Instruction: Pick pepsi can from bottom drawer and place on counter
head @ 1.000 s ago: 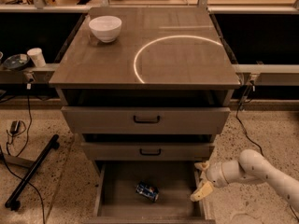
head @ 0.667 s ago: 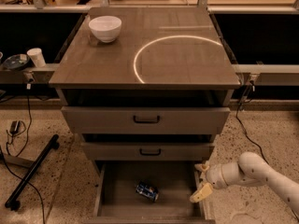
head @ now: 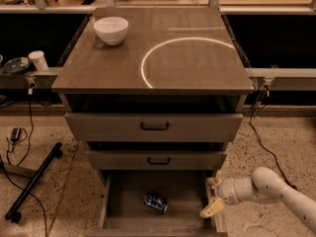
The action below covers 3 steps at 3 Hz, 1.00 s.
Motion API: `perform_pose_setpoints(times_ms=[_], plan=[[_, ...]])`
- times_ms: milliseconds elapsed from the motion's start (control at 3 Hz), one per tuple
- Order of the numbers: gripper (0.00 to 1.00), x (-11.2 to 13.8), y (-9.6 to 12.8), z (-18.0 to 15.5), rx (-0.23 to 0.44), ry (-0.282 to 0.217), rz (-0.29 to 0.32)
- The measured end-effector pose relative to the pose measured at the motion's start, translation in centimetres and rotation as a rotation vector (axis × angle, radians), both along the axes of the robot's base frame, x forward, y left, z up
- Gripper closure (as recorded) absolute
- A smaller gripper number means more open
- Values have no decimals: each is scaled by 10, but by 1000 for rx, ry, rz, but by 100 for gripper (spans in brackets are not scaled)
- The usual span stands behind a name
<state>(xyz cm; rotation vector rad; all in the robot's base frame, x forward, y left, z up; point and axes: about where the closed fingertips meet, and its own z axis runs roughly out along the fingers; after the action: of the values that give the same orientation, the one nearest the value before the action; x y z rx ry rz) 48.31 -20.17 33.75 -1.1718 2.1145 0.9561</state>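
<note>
The pepsi can (head: 155,202) lies on its side on the floor of the pulled-out bottom drawer (head: 187,206), a little left of the middle. My gripper (head: 212,196) hangs over the drawer's right wall, to the right of the can and well apart from it. It is open, with one cream finger up near the middle drawer and the other pointing down, and nothing between them. The counter (head: 197,68) above shows a bright curved ring of light.
A white bowl (head: 111,29) stands at the counter's back left. The two upper drawers (head: 154,127) with black handles jut out above the bottom one. A black pole (head: 34,181) and cables lie on the floor to the left. A white cup (head: 38,60) sits on the left ledge.
My arm has sunk very slightly beside the drawer. The can and the drawers have not moved.
</note>
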Motion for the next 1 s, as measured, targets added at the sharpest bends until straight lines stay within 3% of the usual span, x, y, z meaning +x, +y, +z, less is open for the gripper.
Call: perform_pose_setpoints(times_ms=[333, 667, 1000], plan=[[0, 0, 4, -1, -65, -17, -16], [0, 0, 11, -1, -204, -59, -53], [0, -4, 16, -10, -195, -55, -46]])
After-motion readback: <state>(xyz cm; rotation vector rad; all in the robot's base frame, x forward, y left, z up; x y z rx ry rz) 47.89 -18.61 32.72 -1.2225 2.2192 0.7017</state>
